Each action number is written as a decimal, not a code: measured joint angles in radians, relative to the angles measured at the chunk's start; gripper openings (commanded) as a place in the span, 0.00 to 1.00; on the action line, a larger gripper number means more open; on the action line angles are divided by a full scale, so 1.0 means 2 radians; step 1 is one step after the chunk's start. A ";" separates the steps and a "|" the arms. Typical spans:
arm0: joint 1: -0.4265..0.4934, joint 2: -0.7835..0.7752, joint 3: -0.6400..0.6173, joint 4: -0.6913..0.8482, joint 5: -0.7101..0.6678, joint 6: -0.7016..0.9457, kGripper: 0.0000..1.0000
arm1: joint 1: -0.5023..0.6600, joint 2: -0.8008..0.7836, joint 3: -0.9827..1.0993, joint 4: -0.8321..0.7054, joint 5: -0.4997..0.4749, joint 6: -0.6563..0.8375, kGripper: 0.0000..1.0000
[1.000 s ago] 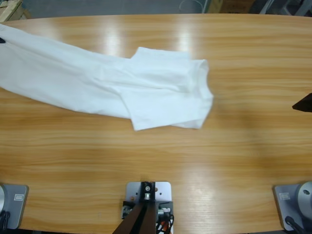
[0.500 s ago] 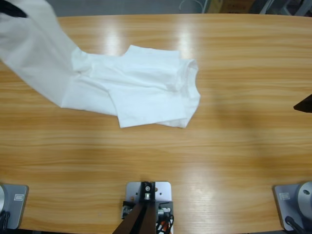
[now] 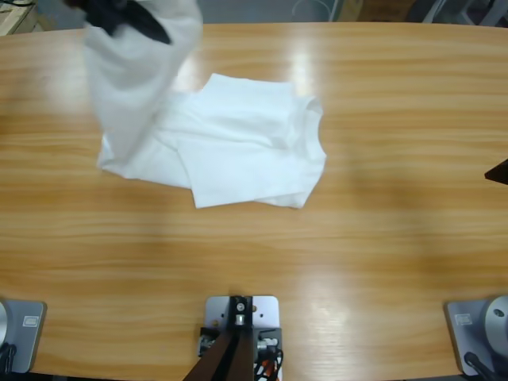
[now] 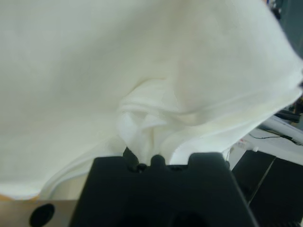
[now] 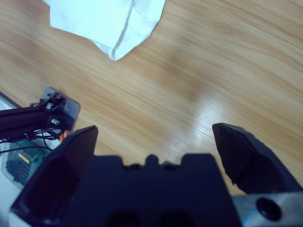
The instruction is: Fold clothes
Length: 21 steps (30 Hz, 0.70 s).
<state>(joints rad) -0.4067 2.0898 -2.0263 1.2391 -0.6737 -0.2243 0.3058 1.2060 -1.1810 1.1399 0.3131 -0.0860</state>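
Over counter (image 3: 381,262), far left corner: my left tool (image 3: 127,17), clamped on a bunch of T-shirt (image 3: 246,139) cloth, that end lifted.
T-shirt: rest lies flat mid-counter, sleeves already turned in.
Right tool (image 5: 154,142): jaws wide, holding nothing, well apart from shirt.
Progress: I judge lengthwise fold half made; laying down and smoothing remain.

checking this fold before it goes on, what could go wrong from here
The left tool pinches only a bunched bit of the T-shirt, so the cloth may slip out mid-carry. The lifted part hangs twisted and could land creased. The right tool is open over the table, leaving the resting part unpinned; it might drag.
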 measured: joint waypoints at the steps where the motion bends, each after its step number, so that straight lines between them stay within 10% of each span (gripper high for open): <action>1: -0.014 0.013 -0.017 0.000 0.000 -0.003 0.00 | 0.000 -0.003 0.000 0.000 0.000 0.000 1.00; 8: -0.078 0.091 -0.097 0.001 -0.001 -0.030 0.04 | 0.000 -0.005 0.000 0.000 0.000 0.000 1.00; 9: -0.083 0.101 -0.101 0.001 -0.003 -0.033 0.64 | 0.000 -0.005 0.000 0.000 0.000 0.000 1.00; 11: -0.090 0.117 -0.107 0.001 -0.006 -0.037 0.98 | 0.000 -0.005 0.000 0.000 0.000 0.000 1.00; 21: -0.122 0.158 -0.139 0.001 -0.032 -0.040 1.00 | 0.001 -0.005 0.000 0.000 0.000 0.000 1.00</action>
<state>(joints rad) -0.6500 2.4053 -2.3053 1.2413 -0.7376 -0.3039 0.3076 1.1954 -1.1809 1.1399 0.3131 -0.0860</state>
